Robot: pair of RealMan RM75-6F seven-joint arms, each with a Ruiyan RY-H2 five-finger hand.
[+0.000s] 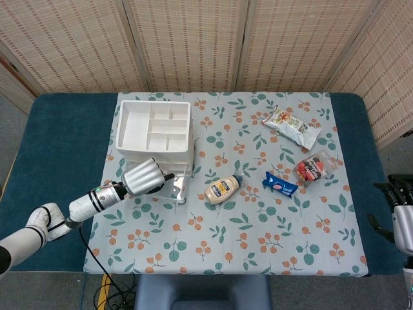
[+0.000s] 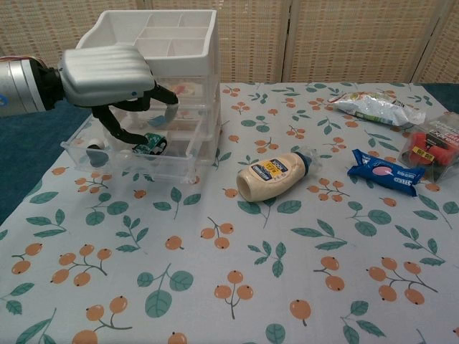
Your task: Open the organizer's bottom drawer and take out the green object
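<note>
Your left hand (image 2: pixel 118 82) hovers over the open bottom drawer (image 2: pixel 129 159), fingers spread and empty; the green object (image 2: pixel 150 144) lies inside, long axis slanting toward the organizer (image 2: pixel 154 54).

A white matt plastic organizer (image 2: pixel 154 43) with clear glossy plastic drawers (image 2: pixel 136 154) stands on a smooth printed cloth (image 2: pixel 215 272) over the dark blue fabric surface (image 1: pixel 58 148). The left hand (image 2: pixel 107 75) has a silver, satin-metal-looking shell and black fingers (image 2: pixel 118 132). Woven screens (image 1: pixel 193 39) look rough.
</note>
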